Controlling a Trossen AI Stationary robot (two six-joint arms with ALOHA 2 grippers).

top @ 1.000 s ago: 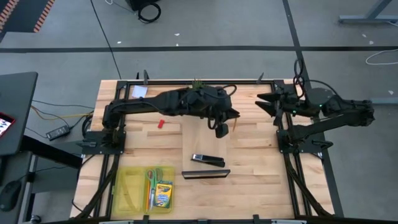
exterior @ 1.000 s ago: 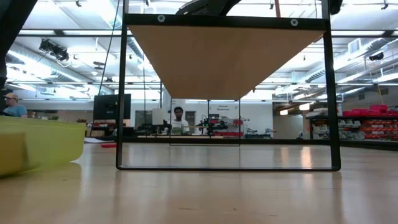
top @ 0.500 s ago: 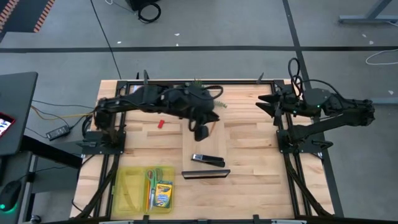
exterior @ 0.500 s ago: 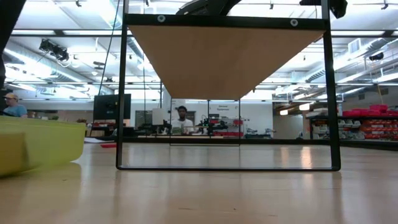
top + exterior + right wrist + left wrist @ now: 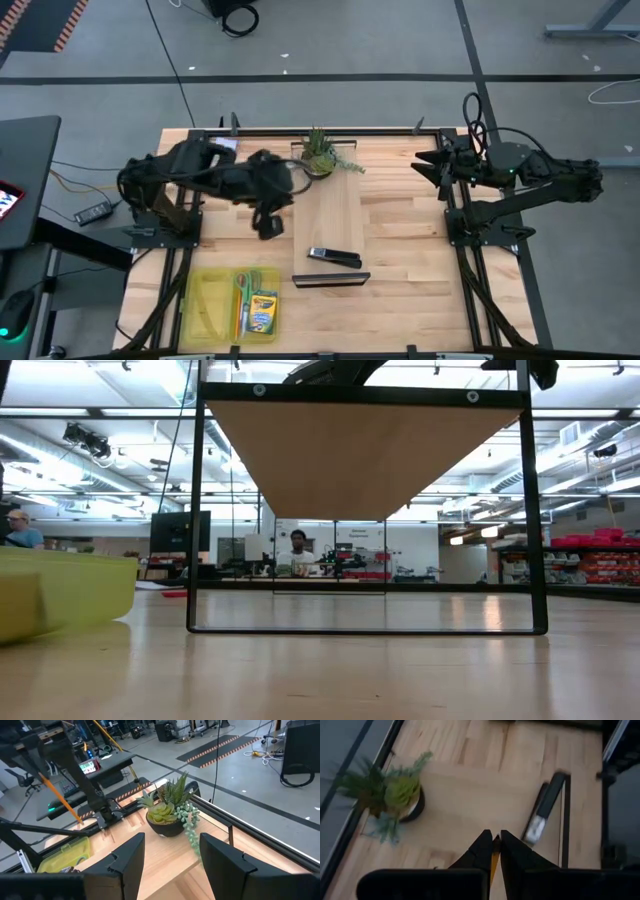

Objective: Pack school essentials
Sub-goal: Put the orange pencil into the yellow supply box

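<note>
My left gripper is pinched tight on the thin pencil, up over the table's left middle. I think I must carry it to the yellow bin near me. My right gripper waits apart, far right.

Left gripper jaws pinched, seemingly gripping; right gripper parted.
</note>
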